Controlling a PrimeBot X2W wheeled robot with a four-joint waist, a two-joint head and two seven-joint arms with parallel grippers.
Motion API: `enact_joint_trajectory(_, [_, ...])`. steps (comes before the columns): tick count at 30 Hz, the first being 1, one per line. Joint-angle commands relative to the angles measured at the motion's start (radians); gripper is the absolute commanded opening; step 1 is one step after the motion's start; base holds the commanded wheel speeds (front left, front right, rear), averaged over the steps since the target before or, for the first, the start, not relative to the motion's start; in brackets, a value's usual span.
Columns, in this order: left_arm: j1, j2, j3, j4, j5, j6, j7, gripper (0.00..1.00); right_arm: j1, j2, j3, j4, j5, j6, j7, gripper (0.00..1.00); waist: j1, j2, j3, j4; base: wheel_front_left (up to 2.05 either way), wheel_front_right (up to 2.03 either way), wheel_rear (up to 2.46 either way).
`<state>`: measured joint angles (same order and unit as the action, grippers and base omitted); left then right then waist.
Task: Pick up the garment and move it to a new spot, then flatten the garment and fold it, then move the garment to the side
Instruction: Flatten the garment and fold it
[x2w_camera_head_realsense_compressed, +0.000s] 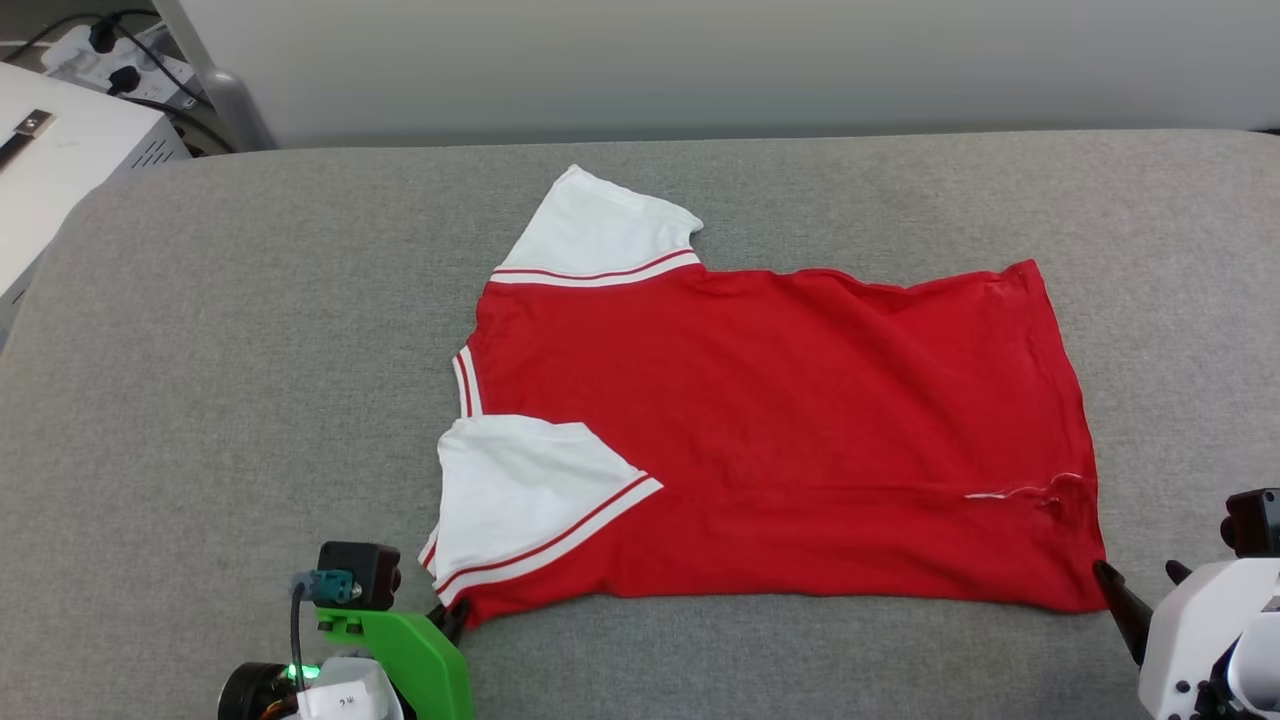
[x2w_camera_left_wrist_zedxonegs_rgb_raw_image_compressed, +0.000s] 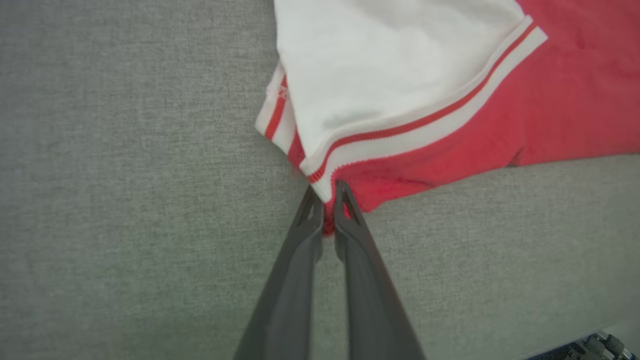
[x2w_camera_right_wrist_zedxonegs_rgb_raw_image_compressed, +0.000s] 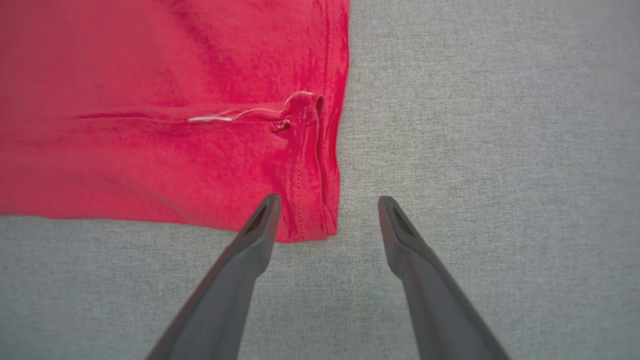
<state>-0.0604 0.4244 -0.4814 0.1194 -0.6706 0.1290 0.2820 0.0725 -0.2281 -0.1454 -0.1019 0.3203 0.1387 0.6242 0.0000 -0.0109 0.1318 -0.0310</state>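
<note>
The left gripper (x2w_camera_left_wrist_zedxonegs_rgb_raw_image_compressed: 327, 195) was clamped on the jersey (x2w_camera_head_realsense_compressed: 780, 420) at its shoulder corner. The right gripper (x2w_camera_right_wrist_zedxonegs_rgb_raw_image_compressed: 328, 201) gaped, seemingly over the hem.

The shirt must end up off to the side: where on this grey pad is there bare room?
Widest: the grey pad left of the garment. A strip lies between it and the wall; a narrower one right of its hem. Crowded: its near corners, at the left gripper and right gripper.
</note>
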Motion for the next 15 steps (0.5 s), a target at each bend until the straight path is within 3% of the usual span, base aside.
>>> enact_joint_trajectory(1, [0.013, 0.012, 0.001, -0.029, -0.011, 0.006, 0.006, 0.00, -0.024, 0.002, 0.000, 0.021, -0.008, -0.008, 0.004, 1.00, 0.0000, 0.0109, -0.006, 0.016, 0.00, 0.00, 0.00])
enact_joint_trajectory(8, [0.026, 0.048, -0.003, -0.171, -0.001, 0.033, 0.055, 0.00, -0.070, 0.018, -0.013, 0.154, -0.037, -0.008, -0.003, 1.00, 0.0000, 0.0109, 0.015, 0.040, 0.00, 0.00, 0.00])
enact_joint_trajectory(15, [0.025, 0.063, -0.004, -0.224, 0.004, 0.047, 0.075, 0.00, -0.104, 0.041, -0.024, 0.266, -0.018, -0.008, -0.025, 1.00, 0.0000, 0.0109, 0.043, 0.050, 0.00, 0.00, 0.00])
